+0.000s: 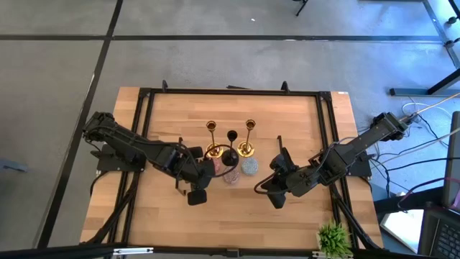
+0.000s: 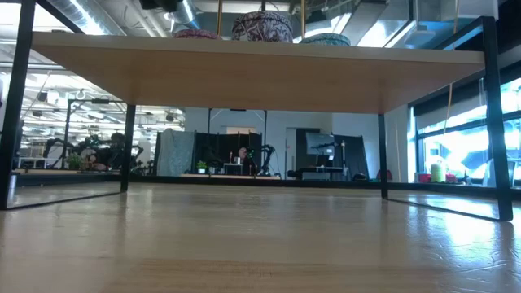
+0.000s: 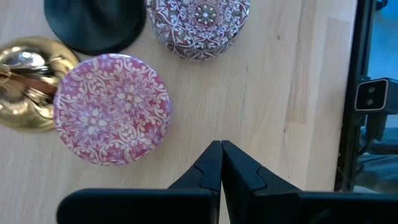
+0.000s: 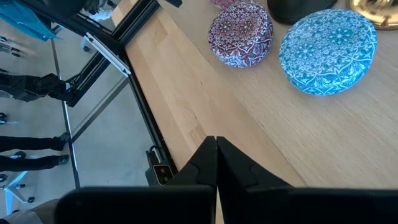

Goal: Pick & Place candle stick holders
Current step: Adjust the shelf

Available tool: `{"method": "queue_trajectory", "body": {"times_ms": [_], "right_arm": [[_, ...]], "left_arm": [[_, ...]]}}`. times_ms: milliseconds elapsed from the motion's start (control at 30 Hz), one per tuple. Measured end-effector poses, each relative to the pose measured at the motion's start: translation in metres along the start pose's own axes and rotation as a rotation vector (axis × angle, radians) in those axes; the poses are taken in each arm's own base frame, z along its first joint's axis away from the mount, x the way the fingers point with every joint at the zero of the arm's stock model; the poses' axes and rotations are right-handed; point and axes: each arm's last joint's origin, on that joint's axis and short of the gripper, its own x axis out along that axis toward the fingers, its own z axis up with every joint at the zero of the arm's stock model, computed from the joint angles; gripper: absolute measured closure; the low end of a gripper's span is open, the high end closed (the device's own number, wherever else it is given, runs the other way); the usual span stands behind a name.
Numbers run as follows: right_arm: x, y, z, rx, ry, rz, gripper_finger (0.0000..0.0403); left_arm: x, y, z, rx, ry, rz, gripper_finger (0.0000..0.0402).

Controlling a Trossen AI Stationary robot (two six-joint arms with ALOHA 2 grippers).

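Two gold candle stick holders and a black one stand upright on their round feet at the middle of the wooden board. In front of them sit three squat patterned rounds: pink, mauve and pale blue. My left gripper is shut and empty, above the board just near of the pink round. My right gripper is shut and empty too, above the board to the right and near side of the pale blue round.
The wooden board rests on a black frame with rails along its left and right ends. A small green plant stands at the near right corner. Bare board lies along the near side and behind the holders.
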Motion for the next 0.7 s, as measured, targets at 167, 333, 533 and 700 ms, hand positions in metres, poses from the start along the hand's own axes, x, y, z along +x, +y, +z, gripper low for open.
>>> {"method": "queue_trajectory", "body": {"times_ms": [167, 333, 533, 700], "right_arm": [[0.0, 0.0, 0.0, 0.0, 0.0, 0.0, 0.0403], [0.0, 0.0, 0.0, -0.011, 0.001, 0.001, 0.0403], [0.001, -0.001, 0.002, -0.022, -0.001, -0.003, 0.0403], [-0.003, -0.001, 0.003, -0.027, -0.007, 0.005, 0.0403]], "left_arm": [[0.0, -0.002, -0.001, -0.011, 0.023, -0.035, 0.04], [-0.003, -0.01, -0.007, -0.033, 0.067, -0.112, 0.04], [-0.007, -0.028, -0.02, -0.022, 0.086, -0.144, 0.04], [-0.008, -0.039, -0.031, -0.008, 0.073, -0.109, 0.04]]}}
